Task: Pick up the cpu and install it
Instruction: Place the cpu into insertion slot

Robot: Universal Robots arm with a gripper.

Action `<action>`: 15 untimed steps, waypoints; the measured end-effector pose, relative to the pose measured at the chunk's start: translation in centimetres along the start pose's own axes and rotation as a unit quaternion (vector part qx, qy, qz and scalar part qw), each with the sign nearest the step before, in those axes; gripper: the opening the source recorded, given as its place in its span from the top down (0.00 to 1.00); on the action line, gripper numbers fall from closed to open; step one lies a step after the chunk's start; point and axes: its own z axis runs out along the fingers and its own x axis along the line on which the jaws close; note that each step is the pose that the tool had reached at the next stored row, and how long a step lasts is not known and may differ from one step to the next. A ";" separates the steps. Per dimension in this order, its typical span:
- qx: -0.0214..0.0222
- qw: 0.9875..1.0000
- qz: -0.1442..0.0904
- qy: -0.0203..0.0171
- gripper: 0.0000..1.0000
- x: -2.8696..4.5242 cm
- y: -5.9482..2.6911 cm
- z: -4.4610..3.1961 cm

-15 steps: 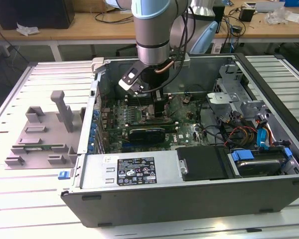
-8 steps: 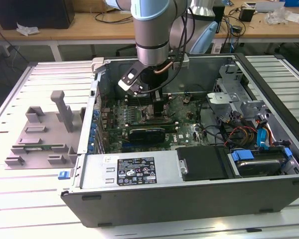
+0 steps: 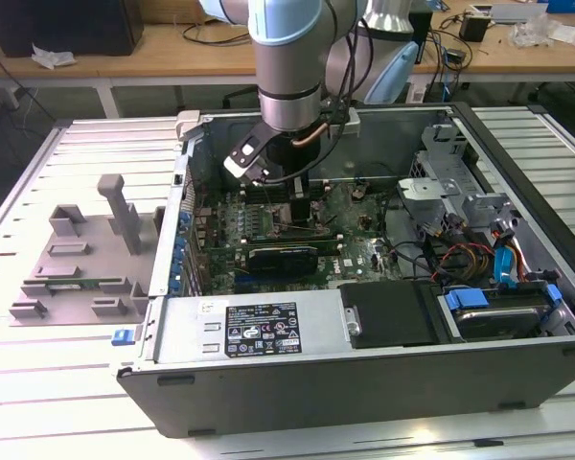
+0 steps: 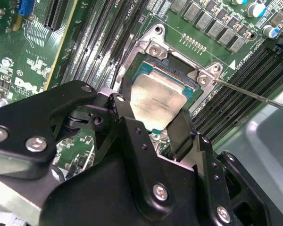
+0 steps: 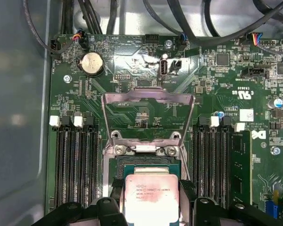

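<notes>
The cpu (image 4: 156, 102) (image 5: 151, 197), a flat square chip with a silver-grey top and thin green rim, sits between my two black fingers (image 4: 124, 110). My gripper (image 4: 152, 114) (image 5: 152, 189) is shut on it by two opposite edges. It lies over the open socket (image 5: 146, 162) (image 4: 179, 66), and whether it rests in it or hovers just above I cannot tell. The socket's metal load plate (image 5: 148, 101) stands flipped open. In the exterior view my gripper (image 3: 283, 187) reaches down into the open computer case (image 3: 364, 355) over the motherboard.
Black memory slots (image 5: 78, 165) flank the socket, with a green memory stick (image 5: 240, 165) in one. A thin metal lever (image 4: 254, 96) juts out beside the socket. A graphics card (image 3: 283, 257), drive cables (image 3: 489, 259) and a grey fixture (image 3: 86, 259) lie nearby.
</notes>
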 end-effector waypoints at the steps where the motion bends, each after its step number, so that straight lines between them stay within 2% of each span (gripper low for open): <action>1: 0.000 1.000 0.000 0.000 0.45 0.00 0.00 0.00; 9: 0.000 1.000 0.003 0.001 0.45 0.10 -0.01 0.18; 11: 0.000 1.000 0.013 0.001 0.45 0.10 -0.02 0.32; 15: 0.000 1.000 0.013 0.001 0.45 0.12 -0.05 0.64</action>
